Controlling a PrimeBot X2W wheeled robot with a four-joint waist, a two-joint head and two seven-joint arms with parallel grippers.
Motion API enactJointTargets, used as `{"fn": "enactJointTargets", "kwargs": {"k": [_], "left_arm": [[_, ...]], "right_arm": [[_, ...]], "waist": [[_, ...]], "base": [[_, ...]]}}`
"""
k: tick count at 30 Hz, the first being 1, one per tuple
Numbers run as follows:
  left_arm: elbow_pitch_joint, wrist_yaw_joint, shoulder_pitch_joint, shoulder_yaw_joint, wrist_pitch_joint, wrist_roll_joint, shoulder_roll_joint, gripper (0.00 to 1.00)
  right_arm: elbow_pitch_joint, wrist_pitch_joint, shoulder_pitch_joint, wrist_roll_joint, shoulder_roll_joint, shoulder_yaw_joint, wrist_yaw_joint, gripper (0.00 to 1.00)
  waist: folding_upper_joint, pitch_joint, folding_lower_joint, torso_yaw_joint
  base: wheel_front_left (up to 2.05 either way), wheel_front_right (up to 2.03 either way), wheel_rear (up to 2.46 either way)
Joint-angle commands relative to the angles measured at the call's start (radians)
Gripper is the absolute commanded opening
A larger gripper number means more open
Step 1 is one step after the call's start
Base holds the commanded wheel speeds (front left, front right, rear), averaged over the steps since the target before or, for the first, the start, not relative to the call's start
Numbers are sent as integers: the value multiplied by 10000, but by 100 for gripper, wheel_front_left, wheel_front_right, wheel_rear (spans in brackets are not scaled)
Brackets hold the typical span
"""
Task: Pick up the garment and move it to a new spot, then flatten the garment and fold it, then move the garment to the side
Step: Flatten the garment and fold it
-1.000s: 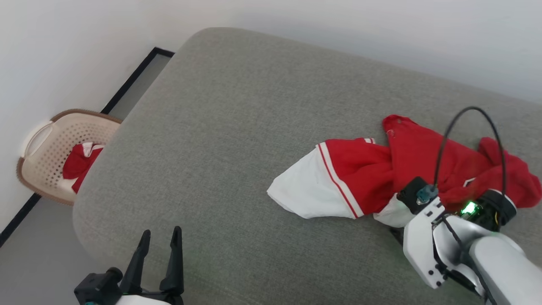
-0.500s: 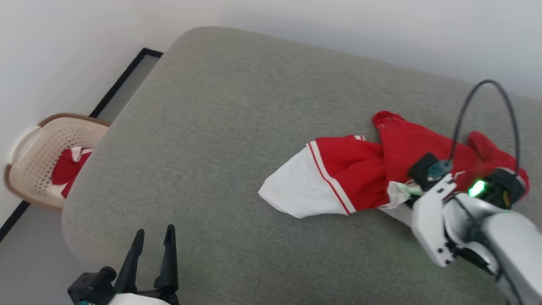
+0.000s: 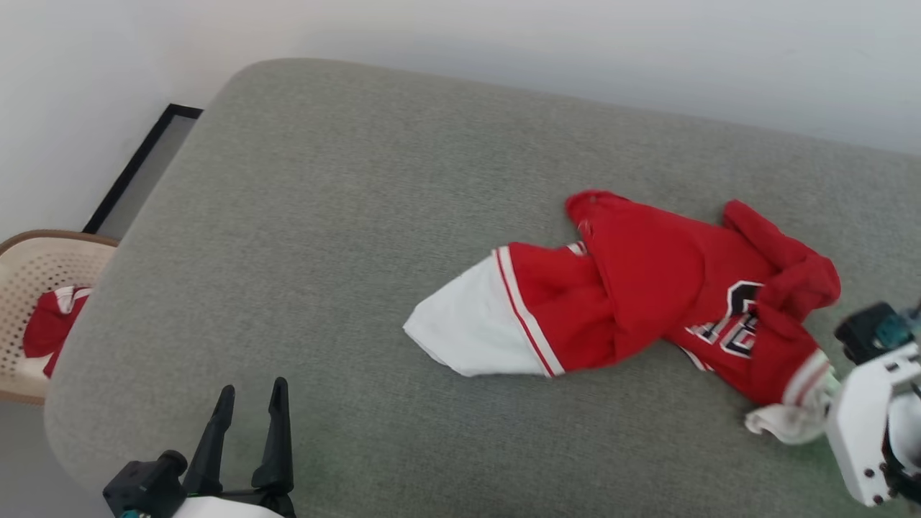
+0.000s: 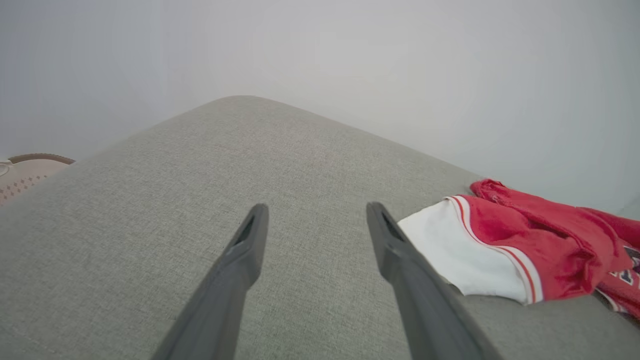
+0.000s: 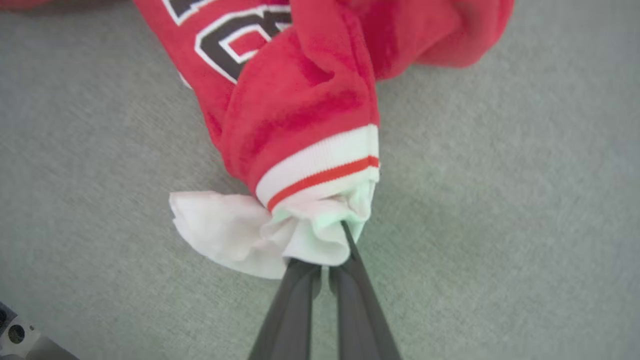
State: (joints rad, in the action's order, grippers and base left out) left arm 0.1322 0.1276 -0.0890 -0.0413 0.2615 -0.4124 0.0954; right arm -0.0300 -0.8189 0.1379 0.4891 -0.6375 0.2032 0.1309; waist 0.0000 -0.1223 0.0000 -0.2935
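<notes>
The garment point(image 3: 647, 288) lay crumpled toward the right of the grey cushion point(image 3: 324, 216), one white sleeve spread out to the left and part of its black print facing up. The right gripper point(image 5: 327, 267) was clamped together on the bunched white cloth poking out below a red-striped cuff at the garment's near right end. The left gripper point(image 4: 315, 215) hung with fingers apart over the cushion, left of the garment.
</notes>
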Motion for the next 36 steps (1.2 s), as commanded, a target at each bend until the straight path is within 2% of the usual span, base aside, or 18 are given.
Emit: {"fn": "enactJointTargets", "kwargs": {"k": [1, 5, 6, 7, 8, 14, 21, 22, 28, 36], "left_arm": [[-9, 30, 72, -14, 48, 57, 44, 100], [41, 30, 223, -84, 48, 30, 175, 100], [57, 30, 258, -93, 48, 12, 209, 100], [79, 30, 299, -125, 48, -17, 253, 100], [112, 30, 318, -169, 48, -24, 309, 100], [424, 30, 686, -727, 18, -267, 948, 100], [237, 30, 1645, -1770, -907, -751, 2099, 100], [237, 30, 1645, -1770, -907, -751, 2099, 100], [30, 30, 2398, -2703, -2085, -1197, 2976, 100], [31, 30, 3106, -4297, -3890, -1855, 3955, 100]], "right_arm": [[-72, -78, -236, -37, 208, -250, -2, 0], [-552, 151, -466, -151, 747, -760, -2, 0], [-674, 266, -397, -288, 850, -824, -2, 40], [-783, 387, -309, -346, 952, -814, -2, 75], [-918, 457, -245, -320, 1127, -813, -2, 100], [-992, 771, 81, -444, 1550, -721, -2, 100], [-236, 1420, 222, -642, 1929, -1155, -2, 100], [-236, 1420, 222, -642, 1929, -1155, -2, 100], [425, 2491, 311, -1105, 2595, -1617, -2, 100], [881, 4559, 406, -2118, 3764, -2217, 0, 100]], "waist": [[0, -49, 0, 92], [0, -114, 0, 286], [0, -125, 0, 330], [0, -133, 0, 375], [0, -138, 0, 427], [0, -104, 0, 810], [0, -21, 0, 1429], [0, -21, 0, 1429], [0, 33, 0, 2097], [0, -42, 0, 3081]], "base": [[0, 0, 0], [0, 0, 0], [0, 0, 0], [0, 0, 0], [0, 0, 0], [0, 0, 0], [0, 0, 0], [0, 0, 0], [0, 0, 0], [0, 0, 0]]}}
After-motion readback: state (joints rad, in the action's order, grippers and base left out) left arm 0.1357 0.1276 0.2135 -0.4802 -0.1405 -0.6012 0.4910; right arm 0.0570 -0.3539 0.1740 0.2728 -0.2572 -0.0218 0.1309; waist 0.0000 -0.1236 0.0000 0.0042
